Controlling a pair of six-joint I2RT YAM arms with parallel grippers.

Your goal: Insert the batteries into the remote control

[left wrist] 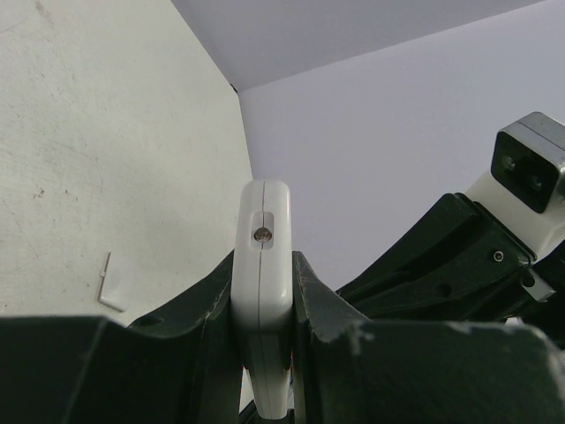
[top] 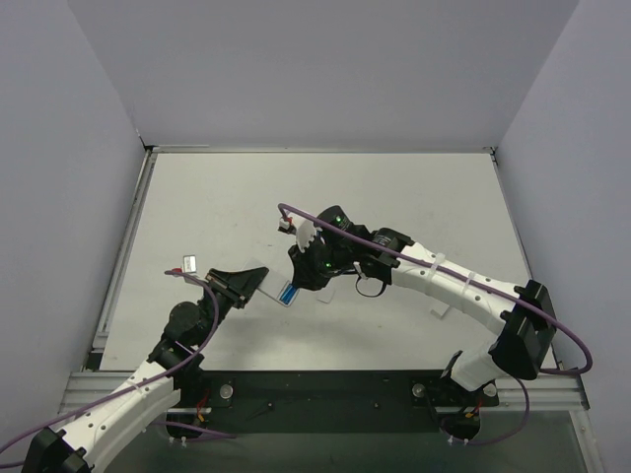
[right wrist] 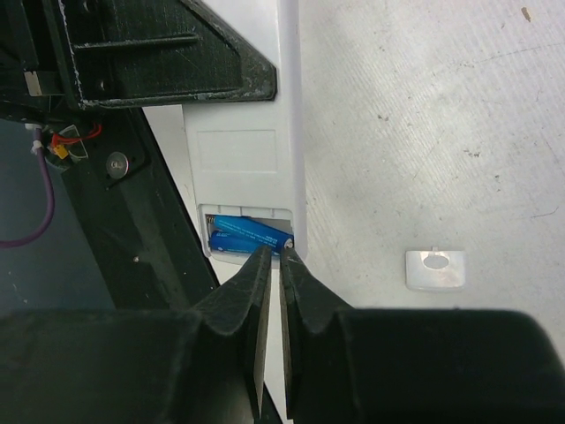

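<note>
My left gripper (top: 246,286) is shut on the slim white remote control (top: 268,284) and holds it on edge well above the table. In the left wrist view the remote control (left wrist: 262,221) sticks out between the two dark fingers. Its open battery bay faces the right wrist camera, and two bright blue batteries (right wrist: 247,231) lie in it; the upper one sits slanted. My right gripper (right wrist: 275,252) has its jaws almost together with nothing between them. Its tips touch the right end of the slanted battery. From above, the batteries (top: 289,293) show as a blue spot under the right gripper (top: 301,281).
A small white battery cover (right wrist: 434,268) lies flat on the table to the right of the remote, and it also shows as the cover (left wrist: 116,284) in the left wrist view. Grey walls enclose the white table (top: 394,197) on three sides.
</note>
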